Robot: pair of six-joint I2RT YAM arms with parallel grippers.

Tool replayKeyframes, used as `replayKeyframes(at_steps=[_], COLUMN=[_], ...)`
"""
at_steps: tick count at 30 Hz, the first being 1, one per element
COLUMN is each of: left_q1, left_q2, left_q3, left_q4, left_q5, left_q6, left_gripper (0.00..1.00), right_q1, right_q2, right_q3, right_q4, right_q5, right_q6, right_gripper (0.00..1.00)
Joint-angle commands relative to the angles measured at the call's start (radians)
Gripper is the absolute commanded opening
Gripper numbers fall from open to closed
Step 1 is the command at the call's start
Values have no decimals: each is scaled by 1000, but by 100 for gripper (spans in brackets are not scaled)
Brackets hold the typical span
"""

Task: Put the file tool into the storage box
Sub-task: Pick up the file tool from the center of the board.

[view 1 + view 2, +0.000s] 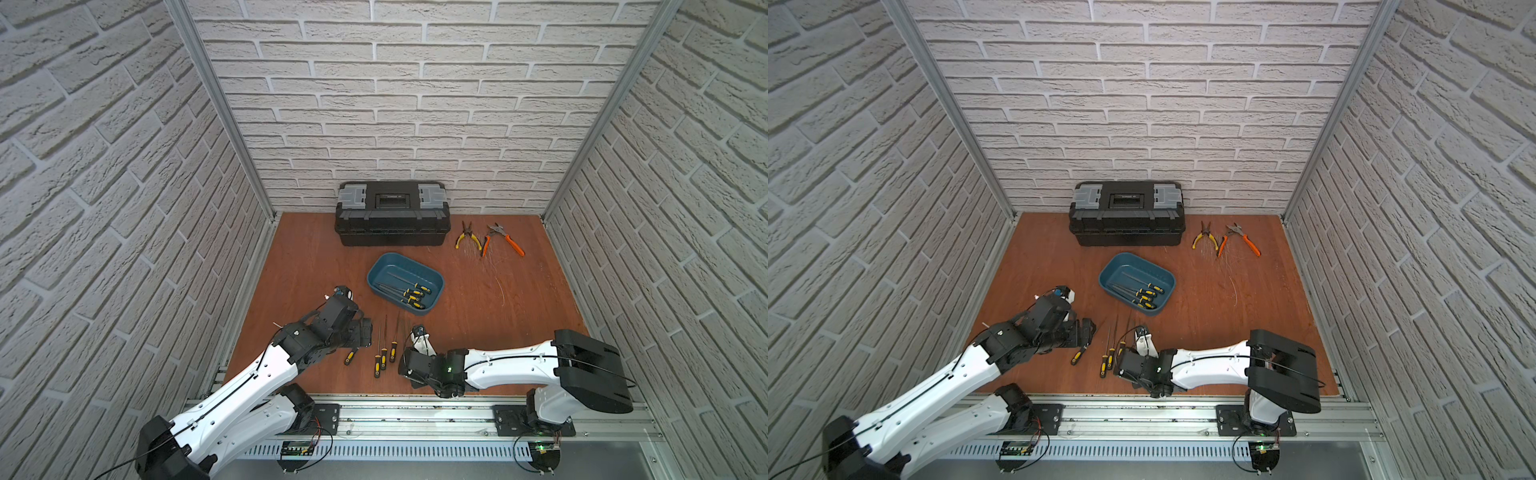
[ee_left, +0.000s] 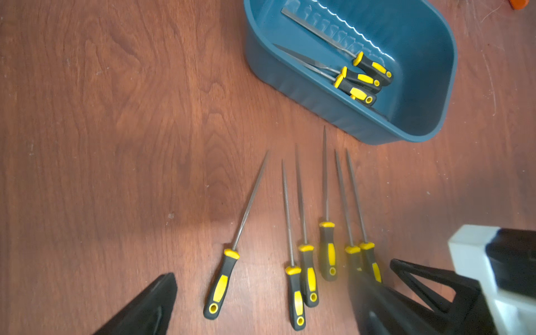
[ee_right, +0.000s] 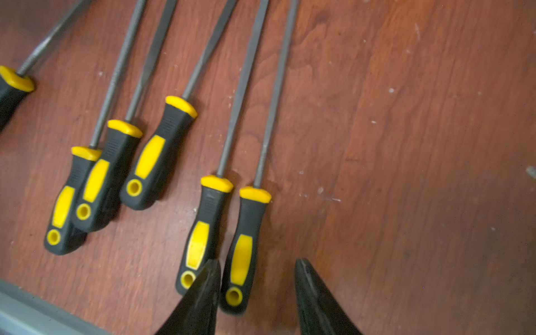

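Right claw (image 3: pixel 256 266) is part open and grips nothing. We see it straddling the butt end of the file tool (image 3: pixel 245 246): one finger (image 3: pixel 208 290) sits over the gap beside the neighbouring file (image 3: pixel 200 243) and covers that handle's tip. The other finger (image 3: pixel 313 295) stands off on the far side, bare wood showing between it and the handle. The file tool lies flat on the wooden surface (image 1: pixel 498 332), last in a row of black-and-yellow handled needle files, its shaft pointing roughly toward the storage box (image 1: pixel 395 266). In the left wrist view we count six files in that row, the file tool at the end next to the right arm. A lone file (image 2: pixel 222 285) lies apart at the other end, angled. In both top views the right wrist hides the file tool's handle. Left claw (image 2: pixel 262 280) is wide open and empty, near the lone file, its fingers spread either side of the row. The teal storage box sits mid-surface, beyond the shaft tips, with several files (image 1: pixel 409 293) lying inside, handles bunched at one end. Behind it, against the back wall — a shut black toolbox (image 1: pixel 392 216), and beside that yellow-handled pliers (image 1: pixel 467 239) and orange-handled pliers (image 1: pixel 503 241).
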Motion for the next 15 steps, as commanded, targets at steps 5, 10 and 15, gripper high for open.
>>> replayKeyframes(at_steps=[5,10,15], left_q1=[-4,-6,-4], left_q2=[62,75,34], left_q3=[53,72,74], left_q4=[94,100,63], left_q5=[-2,-22,-61], left_q6=[29,27,28], left_gripper=[98,98,98], right_q1=[15,37,51], right_q2=[-96,-154,-183], right_q3=[-71,-74,-72], right_q4=[-26,-26,-9], right_q5=[55,81,71], right_q6=[25,-23,-86], right_gripper=[45,45,46])
